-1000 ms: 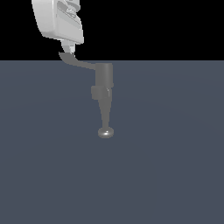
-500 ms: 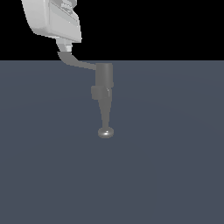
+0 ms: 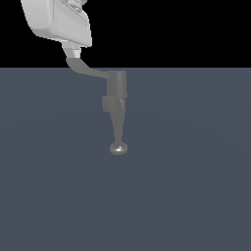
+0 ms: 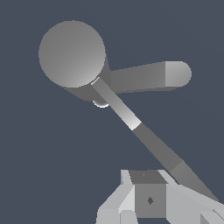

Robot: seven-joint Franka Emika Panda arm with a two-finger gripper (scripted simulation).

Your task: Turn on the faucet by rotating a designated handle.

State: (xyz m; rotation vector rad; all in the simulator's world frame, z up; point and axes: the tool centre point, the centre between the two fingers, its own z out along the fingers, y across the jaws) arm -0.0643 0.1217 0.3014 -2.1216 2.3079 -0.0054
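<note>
Gripper (image 3: 73,51) at handle (image 3: 87,70) tip, exterior view's left of faucet (image 3: 117,93); whether spread or pinching, we couldn't tell. We judged turning step underway; next, sideways sweep around cylinder.

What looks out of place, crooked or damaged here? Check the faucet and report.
Nothing stands out. The faucet stands upright and whole, its column ending in the round base, and the handle sticks out sideways from the top. The gripper sits at the handle's tip; actual contact can't be confirmed.
</note>
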